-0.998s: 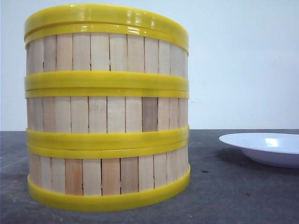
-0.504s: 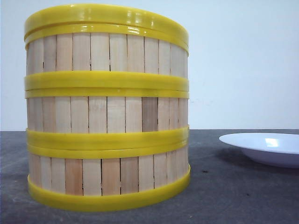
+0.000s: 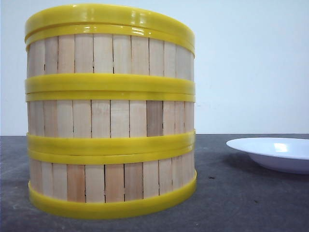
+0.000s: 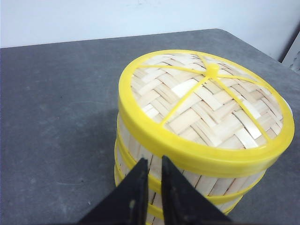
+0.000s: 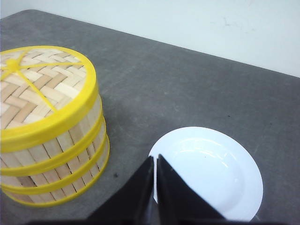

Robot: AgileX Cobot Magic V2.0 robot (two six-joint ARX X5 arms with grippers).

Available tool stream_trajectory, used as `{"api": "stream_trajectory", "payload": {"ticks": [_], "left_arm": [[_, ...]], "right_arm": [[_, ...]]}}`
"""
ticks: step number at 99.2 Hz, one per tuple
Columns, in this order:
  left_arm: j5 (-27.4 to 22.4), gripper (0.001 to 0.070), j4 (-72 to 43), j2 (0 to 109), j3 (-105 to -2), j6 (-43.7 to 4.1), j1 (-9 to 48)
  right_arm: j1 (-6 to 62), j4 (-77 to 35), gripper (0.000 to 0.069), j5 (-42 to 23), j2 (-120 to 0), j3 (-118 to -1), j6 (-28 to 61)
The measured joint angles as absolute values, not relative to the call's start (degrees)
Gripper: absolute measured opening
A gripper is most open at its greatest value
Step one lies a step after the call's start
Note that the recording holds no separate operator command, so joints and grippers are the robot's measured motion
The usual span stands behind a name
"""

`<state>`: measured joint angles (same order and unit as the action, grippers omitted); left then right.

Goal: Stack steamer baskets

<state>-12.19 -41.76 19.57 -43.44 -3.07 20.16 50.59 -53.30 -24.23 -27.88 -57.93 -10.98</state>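
Steamer baskets (image 3: pixel 111 111) are sitting stacked, lid (image 4: pixel 206 101) on; I'm keeping both empty, nearly closed grippers, left (image 4: pixel 151 176) and right (image 5: pixel 154 176), clear.

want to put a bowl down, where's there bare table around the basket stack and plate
Bare grey table runs behind the steamer baskets and white plate, toward the wall. A second free patch lies on the stack's side away from the plate. The tightest spot is the narrow gap between stack and plate.
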Motion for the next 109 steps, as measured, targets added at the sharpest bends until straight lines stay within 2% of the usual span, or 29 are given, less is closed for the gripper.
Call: {"api": "stream_trajectory", "payload": {"ticks": [17, 46, 60, 80, 109], "left_arm": [[-11.4, 0.0024, -41.8, 19.6, -43.4, -2.3, 20.0], [-2.4, 0.0024, -40.2, 16.3, -41.0, -1.5, 13.6], [0.3, 0.0024, -35.1, 12.8, -33.8, -1.5, 9.5], [1.4, 0.0024, -24.7, 7.2, -20.7, -1.5, 4.0], [1.4, 0.0024, -16.4, 2.9, -6.2, -1.5, 0.2]], "right_arm": [[50.6, -53.3, 0.0002, -24.2, -27.9, -57.9, -11.0], [50.6, -53.3, 0.0002, -24.2, -27.9, -57.9, -11.0], [50.6, -53.3, 0.0002, -24.2, -27.9, -57.9, -11.0], [50.6, -53.3, 0.0002, -24.2, -27.9, -57.9, -11.0], [50.6, -53.3, 0.0002, -24.2, -27.9, -57.9, -11.0]]}}
